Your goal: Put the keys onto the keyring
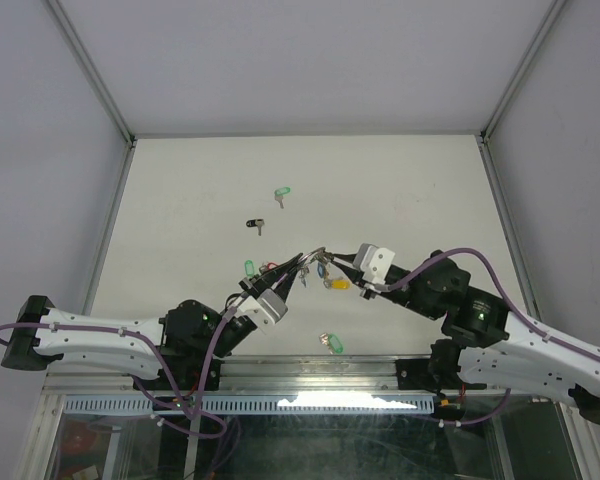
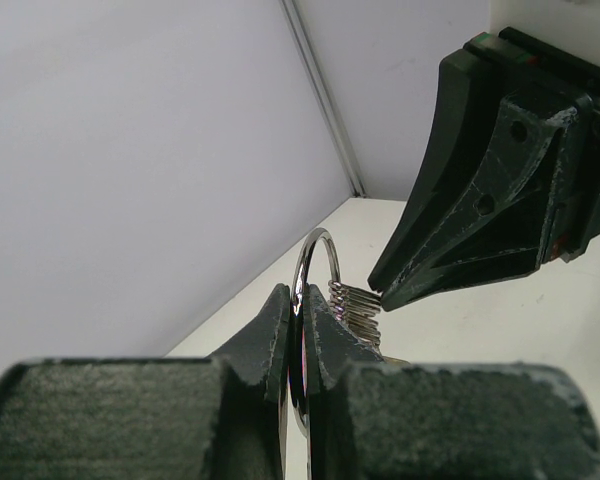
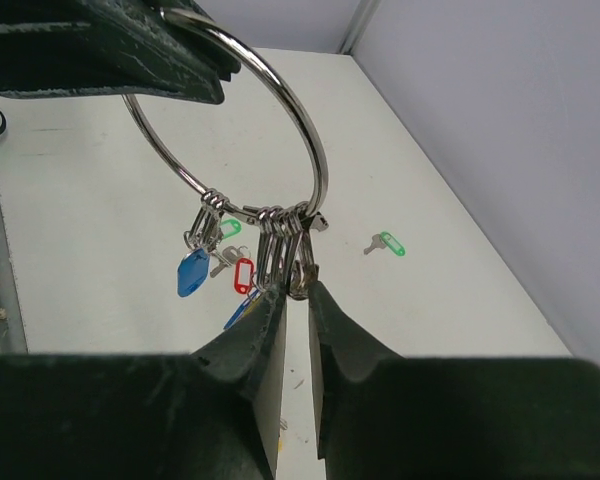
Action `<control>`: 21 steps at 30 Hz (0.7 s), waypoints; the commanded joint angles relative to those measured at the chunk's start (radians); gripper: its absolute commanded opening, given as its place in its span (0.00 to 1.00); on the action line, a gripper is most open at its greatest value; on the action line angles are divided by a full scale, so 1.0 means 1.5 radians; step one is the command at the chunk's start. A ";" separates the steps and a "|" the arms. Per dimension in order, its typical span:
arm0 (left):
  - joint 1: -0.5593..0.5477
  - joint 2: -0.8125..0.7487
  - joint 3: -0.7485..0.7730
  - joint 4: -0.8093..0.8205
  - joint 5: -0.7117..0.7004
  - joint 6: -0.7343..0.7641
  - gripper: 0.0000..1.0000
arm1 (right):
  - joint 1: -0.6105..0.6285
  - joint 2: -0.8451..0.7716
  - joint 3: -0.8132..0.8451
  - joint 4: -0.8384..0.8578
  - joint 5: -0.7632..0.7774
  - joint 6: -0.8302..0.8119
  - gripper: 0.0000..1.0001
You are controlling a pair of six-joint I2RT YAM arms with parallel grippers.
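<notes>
Table [image 1: 400, 200]: white, carrying both arms at its near edge.
Left arm [image 1: 90, 340]: reaches from the near left toward the middle of the table.
Right arm [image 1: 520, 340]: reaches from the near right and meets the left arm near the middle.
Left gripper [image 2: 298, 312]: fingers are pressed together on the ring's wire and hold it upright above the table.
Right gripper [image 3: 292, 298]: fingers are nearly together, with only a thin slit between them. The tips are right at the hanging bunch — I cannot tell whether they pinch a key.
Ring [image 3: 320, 150]: a thin silver loop between the two grippers, clamped at one side by the left gripper, with its load gathered at the low side.
Bunch [image 3: 275, 240]: several keys hang side by side on the ring, just above the right gripper's tips.
Blue tag [image 3: 193, 272]: dangles from the bunch, on the side away from the right fingers.
Red tag [image 3: 244, 272]: lies loose on the table, by the left gripper in the top view.
Yellow tag [image 1: 336, 284]: hangs from the bunch, beside the right gripper's fingers in the top view.
Far green key [image 1: 282, 193]: lies loose on the table, well beyond the grippers.
Black key [image 1: 255, 224]: lies loose, between the far green key and the grippers.
Near green key [image 1: 328, 342]: lies loose by the table's near edge.
Fourth green tag [image 1: 248, 267]: just left of the left gripper — I cannot tell whether it is loose or on the ring.
</notes>
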 commanded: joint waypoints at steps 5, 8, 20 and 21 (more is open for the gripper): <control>0.007 -0.014 0.030 0.040 0.007 0.008 0.00 | 0.002 0.009 0.003 0.062 0.031 -0.010 0.15; 0.007 -0.015 0.029 0.041 0.007 0.007 0.00 | 0.002 0.005 0.001 0.067 0.038 -0.015 0.14; 0.007 -0.014 0.027 0.041 0.006 0.008 0.00 | 0.002 -0.003 -0.003 0.069 0.048 -0.019 0.13; 0.007 -0.013 0.027 0.041 0.006 0.008 0.00 | 0.002 -0.002 -0.003 0.069 0.047 -0.019 0.13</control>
